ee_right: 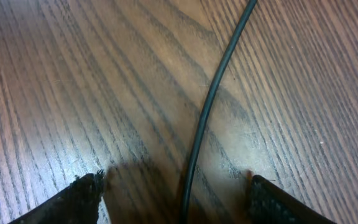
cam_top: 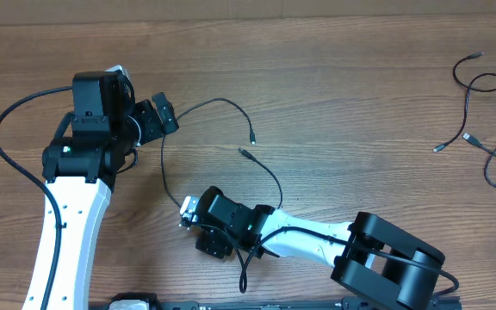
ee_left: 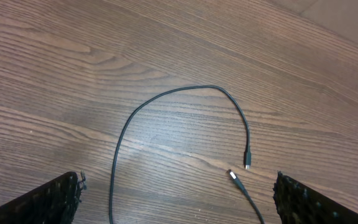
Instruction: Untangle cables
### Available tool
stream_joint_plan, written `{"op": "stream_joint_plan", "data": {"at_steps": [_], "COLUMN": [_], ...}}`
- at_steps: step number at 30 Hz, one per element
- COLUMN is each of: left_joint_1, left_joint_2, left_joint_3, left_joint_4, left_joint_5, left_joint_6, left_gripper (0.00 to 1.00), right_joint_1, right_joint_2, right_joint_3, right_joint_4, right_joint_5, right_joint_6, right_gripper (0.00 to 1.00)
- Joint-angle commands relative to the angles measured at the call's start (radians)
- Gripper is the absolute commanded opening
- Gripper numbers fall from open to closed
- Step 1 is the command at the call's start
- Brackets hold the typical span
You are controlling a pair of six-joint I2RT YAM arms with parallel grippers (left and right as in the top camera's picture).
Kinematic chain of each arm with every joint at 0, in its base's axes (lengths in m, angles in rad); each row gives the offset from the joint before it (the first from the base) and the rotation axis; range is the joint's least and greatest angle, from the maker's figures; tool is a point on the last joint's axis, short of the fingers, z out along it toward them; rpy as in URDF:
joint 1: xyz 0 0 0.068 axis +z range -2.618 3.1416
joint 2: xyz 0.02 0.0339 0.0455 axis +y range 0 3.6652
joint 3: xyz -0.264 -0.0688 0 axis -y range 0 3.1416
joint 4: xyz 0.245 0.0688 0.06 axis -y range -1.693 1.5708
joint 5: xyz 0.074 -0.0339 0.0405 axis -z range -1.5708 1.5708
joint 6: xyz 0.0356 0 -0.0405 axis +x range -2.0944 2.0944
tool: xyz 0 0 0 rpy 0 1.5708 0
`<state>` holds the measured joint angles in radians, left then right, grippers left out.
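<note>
One thin black cable [cam_top: 164, 159] curves from my right gripper [cam_top: 185, 210] up past my left gripper [cam_top: 162, 120] and arcs over to a plug end [cam_top: 253, 138]. A second cable [cam_top: 269, 172] starts at a plug near the first and runs under the right arm. In the right wrist view the cable [ee_right: 207, 112] passes between the fingers of the open right gripper [ee_right: 179, 202], with a gap on each side. In the left wrist view the cable arc [ee_left: 179, 92] and both plugs lie ahead of the wide-open left gripper [ee_left: 179, 208].
A loose bunch of more black cables [cam_top: 489, 112] lies at the table's far right edge. The right arm's black base [cam_top: 390, 263] fills the lower right. The white left arm [cam_top: 71, 207] runs down the left side.
</note>
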<state>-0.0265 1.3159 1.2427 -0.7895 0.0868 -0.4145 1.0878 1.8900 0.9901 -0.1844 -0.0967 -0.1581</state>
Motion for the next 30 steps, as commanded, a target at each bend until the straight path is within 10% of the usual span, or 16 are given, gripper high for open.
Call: {"op": "stream_joint_plan", "data": {"at_steps": [1,11,30], "left_joint_1": [0.000,0.000,0.000], "left_joint_2": [0.005,0.005,0.005], "left_joint_3": [0.021,0.021,0.021], "left_joint_4": [0.000,0.000,0.000], "left_joint_5": [0.010,0.010,0.010], "left_joint_6": [0.018,0.018,0.018], "left_gripper": [1.00,0.99,1.00], "right_joint_1": [-0.002,-0.002,-0.131], "right_joint_2": [0.067,0.067,-0.142], "right_joint_3": [-0.024,-0.024,-0.013], "right_joint_4": [-0.029,-0.030,-0.145], "right_joint_5": [0.008,0.018,0.063], "right_joint_6": [0.014,0.014,0.264], "right_gripper": [0.64,0.06,0.04]}}
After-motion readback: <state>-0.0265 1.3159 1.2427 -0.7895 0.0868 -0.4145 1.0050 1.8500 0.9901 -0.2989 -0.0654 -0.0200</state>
